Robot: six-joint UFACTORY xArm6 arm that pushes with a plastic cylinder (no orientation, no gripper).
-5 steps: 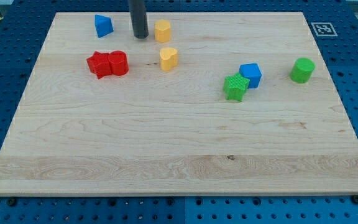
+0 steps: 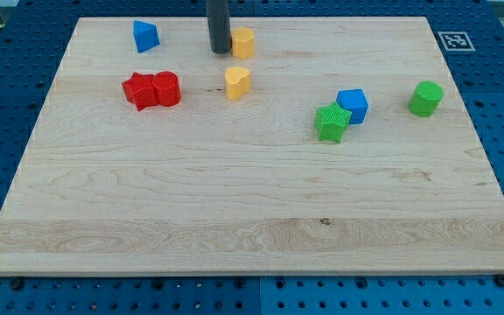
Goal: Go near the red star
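The red star (image 2: 137,91) lies on the wooden board (image 2: 234,201) at the view's upper left, touching a red cylinder (image 2: 166,88) on its right. My tip (image 2: 220,50) is near the view's top, well to the upper right of the red star. It stands against the left side of a yellow block (image 2: 244,42). A yellow heart-shaped block (image 2: 237,82) lies just below the tip.
A blue block (image 2: 145,36) sits at the top left. A green star (image 2: 332,122) touches a blue cube (image 2: 353,105) at the right. A green cylinder (image 2: 425,98) is farther right. A marker tag (image 2: 453,40) is at the board's top right corner.
My tip has moved to the view's right, away from the red star, and has pushed the yellow block a little to the right. The other blocks have not moved.
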